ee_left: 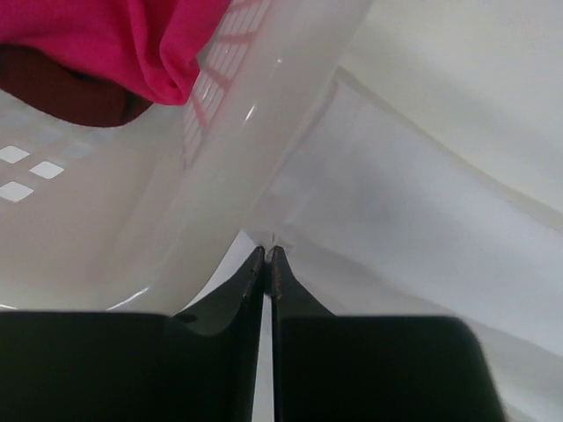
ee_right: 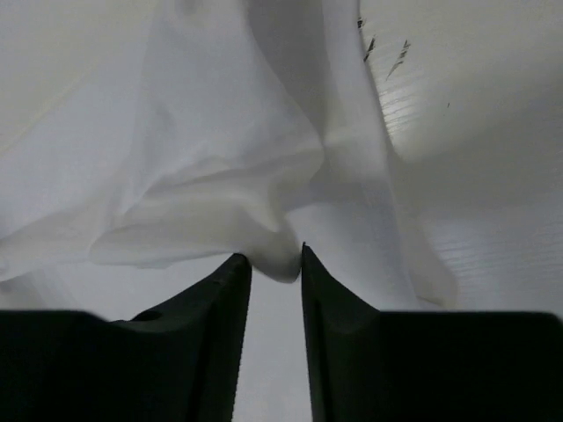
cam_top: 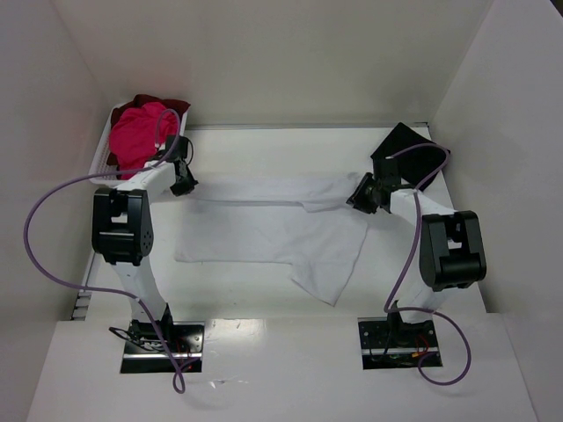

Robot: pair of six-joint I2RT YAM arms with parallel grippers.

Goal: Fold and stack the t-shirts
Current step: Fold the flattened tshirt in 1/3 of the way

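Observation:
A white t-shirt [cam_top: 264, 229] lies spread across the table, its far edge stretched between both grippers. My left gripper [cam_top: 185, 186] is shut on that edge's left end; in the left wrist view its tips [ee_left: 266, 251] pinch the white cloth [ee_left: 396, 202] beside the basket. My right gripper [cam_top: 359, 200] is at the right end, jaws parted a little [ee_right: 273, 255], with a loose fold of the white t-shirt [ee_right: 211, 158] between the tips. A bright pink t-shirt [cam_top: 141, 132] [ee_left: 114, 35] lies over a dark red one [cam_top: 145, 101] [ee_left: 62, 88] in the basket. A black t-shirt [cam_top: 406, 145] sits at the far right.
The white slatted basket [cam_top: 98, 158] [ee_left: 264, 97] stands in the far left corner, right against my left gripper. White walls close in the table on the left, far and right sides. Both arm bases stand at the near edge.

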